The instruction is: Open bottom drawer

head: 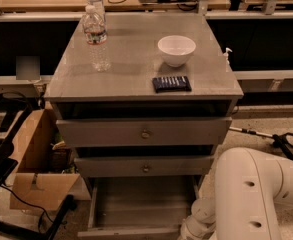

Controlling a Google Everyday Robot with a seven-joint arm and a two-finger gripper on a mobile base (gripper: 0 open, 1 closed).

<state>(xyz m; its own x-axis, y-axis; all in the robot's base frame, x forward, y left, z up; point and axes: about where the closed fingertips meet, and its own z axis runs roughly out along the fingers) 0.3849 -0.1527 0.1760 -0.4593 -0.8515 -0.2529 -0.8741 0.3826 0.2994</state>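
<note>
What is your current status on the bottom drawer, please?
End effector out of view below frame; arm low right, beside the drawer. Bottom drawer pulled out, tray interior showing. Cardboard box on floor left, outside drawer's path.

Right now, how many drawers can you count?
3, stacked: top drawer, middle drawer beneath, bottom drawer lowest, pulled open. The end effector is out of view beyond the arm at lower right.

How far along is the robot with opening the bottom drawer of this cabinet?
Done: the bottom drawer stands pulled out, its grey tray interior exposed beneath the middle drawer. In hand: the arm reaches down beside its front corner; the gripper is out of view below the picture's edge. Left: finishing closing the gripper.
</note>
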